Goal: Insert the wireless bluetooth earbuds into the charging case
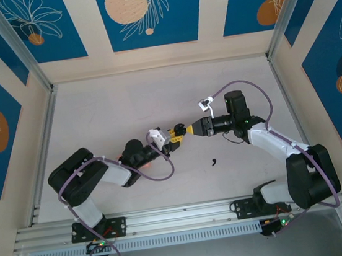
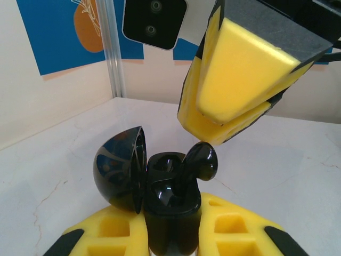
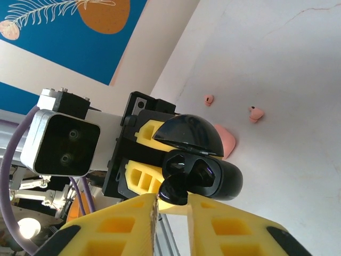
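Mid-counter, your left hand (image 2: 170, 234) is clamped on the black charging case (image 2: 165, 197), whose lid (image 2: 120, 170) is swung open. Your right hand (image 3: 171, 213) is empty, its fingertips just at the head of a glossy black earbud (image 2: 198, 161). The bud is poised at the case's open well, its head above the rim and apparently not yet seated. Bring the stem straight down the line of the well, not at a slant. Press lightly until the bud sits flush. Hold the case level and firm, and steer clear of the lid. A second black earbud (image 1: 215, 160) waits on the counter (image 1: 124, 102), between its middle and its near right corner.
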